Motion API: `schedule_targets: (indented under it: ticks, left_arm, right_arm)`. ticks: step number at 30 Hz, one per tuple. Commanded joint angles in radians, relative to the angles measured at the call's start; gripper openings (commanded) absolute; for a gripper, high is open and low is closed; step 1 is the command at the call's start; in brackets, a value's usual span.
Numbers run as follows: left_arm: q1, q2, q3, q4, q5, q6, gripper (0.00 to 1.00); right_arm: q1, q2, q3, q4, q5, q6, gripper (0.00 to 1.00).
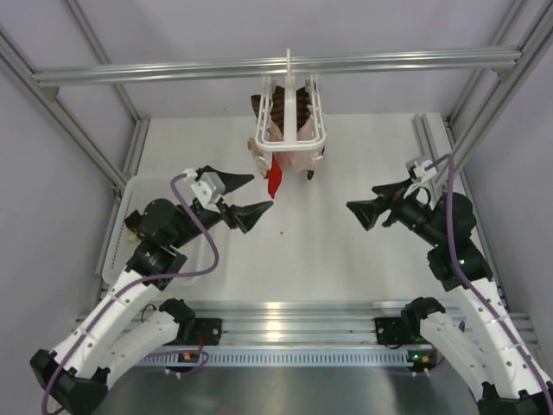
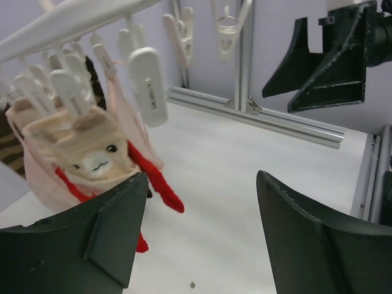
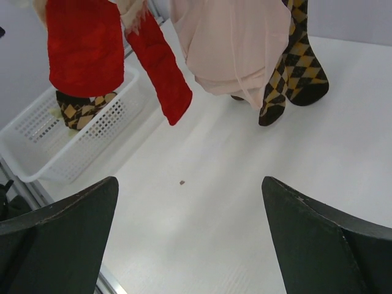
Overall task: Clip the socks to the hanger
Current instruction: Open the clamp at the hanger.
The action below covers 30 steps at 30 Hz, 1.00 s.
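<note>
The white hanger (image 1: 290, 121) hangs from the top rail at the back. Diamond-check socks (image 3: 298, 63) hang from it beside a pale pink sock (image 3: 233, 43) and a red sock (image 3: 156, 67). Another check sock (image 3: 79, 110) lies in the white basket (image 3: 37, 144). The hanger's clips (image 2: 147, 86) show close in the left wrist view. My left gripper (image 1: 263, 192) is open and empty just below and left of the hanger, as its wrist view (image 2: 202, 184) also shows. My right gripper (image 1: 360, 197) is open and empty to the right, over bare table (image 3: 188, 184).
The white basket (image 1: 117, 229) sits at the table's left edge beside the left arm. A beige sock with a reindeer face (image 2: 92, 153) hangs among the clips. A small dark speck (image 1: 282, 231) lies on the table. Aluminium rails frame the workspace.
</note>
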Motion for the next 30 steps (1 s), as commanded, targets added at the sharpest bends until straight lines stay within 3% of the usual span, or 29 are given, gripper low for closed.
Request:
schedule_targets:
  ticks: [1,5,13,23,30]
  left_arm:
    - [-0.099,0.038,0.034,0.136,-0.121,0.113,0.75]
    - [-0.139,0.098,0.053,0.180,-0.206,0.141,0.61]
    - [-0.179,0.148,0.079,0.258,-0.295,0.123,0.52]
    - [-0.205,0.149,0.104,0.272,-0.241,0.107,0.44]
    - [-0.215,0.167,0.114,0.237,-0.240,0.127,0.23]
  right_arm:
    - [-0.008,0.023,0.078,0.075,-0.047,0.013,1.00]
    - [0.002,0.043,0.142,0.076,-0.078,0.027,1.00]
    - [0.051,0.100,0.259,0.066,-0.108,0.044,1.00]
    - [0.130,0.189,0.367,0.059,-0.096,0.041,1.00]
    - [0.224,0.255,0.444,0.063,-0.026,0.003,1.00]
